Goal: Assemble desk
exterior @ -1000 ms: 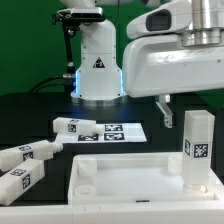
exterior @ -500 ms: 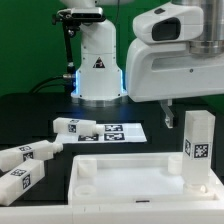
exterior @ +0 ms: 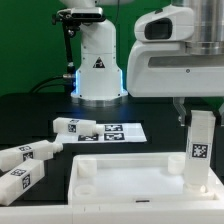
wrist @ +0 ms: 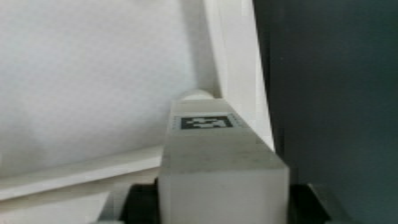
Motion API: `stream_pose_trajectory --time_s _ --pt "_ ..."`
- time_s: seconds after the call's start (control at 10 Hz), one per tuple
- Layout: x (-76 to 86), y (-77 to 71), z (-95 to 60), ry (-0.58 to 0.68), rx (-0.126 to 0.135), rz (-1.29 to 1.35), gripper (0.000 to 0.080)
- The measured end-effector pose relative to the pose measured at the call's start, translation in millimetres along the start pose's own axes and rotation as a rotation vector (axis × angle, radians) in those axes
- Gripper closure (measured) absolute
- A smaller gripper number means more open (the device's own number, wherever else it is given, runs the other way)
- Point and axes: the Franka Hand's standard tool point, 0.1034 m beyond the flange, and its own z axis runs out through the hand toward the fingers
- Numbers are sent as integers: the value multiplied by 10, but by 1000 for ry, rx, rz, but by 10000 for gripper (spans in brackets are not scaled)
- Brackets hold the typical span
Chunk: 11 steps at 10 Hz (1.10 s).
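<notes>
Since a second ago the gripper has closed in from wide, nudging the upright leg toward frame right. Jaws pinch the top of that one white square-section plastic leg, which is tagged and stands in the right corner of the single rimmed white plastic tabletop panel, lower centre. Three more tagged legs lie lower left on the black table. The flat marker board is mid-frame.

White tabletop lies flat, tagged leg upright at its corner.
</notes>
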Motion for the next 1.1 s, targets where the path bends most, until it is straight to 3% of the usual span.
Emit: stream_pose_trajectory --time_s 0.1,0.2,0.4,0.6,0.8,0.9,1.1 --pt "-41 -34 11 46 -10 157 515" --pt "-76 -42 24 68 11 303 515" --pt "-51 -26 21 78 122 640 515" --pt "-62 -45 23 68 127 733 515" --pt "-53 -44 25 51 148 869 515" --pt "29 22 10 6 226 1090 514" --pt "33 22 11 -8 240 1132 514"
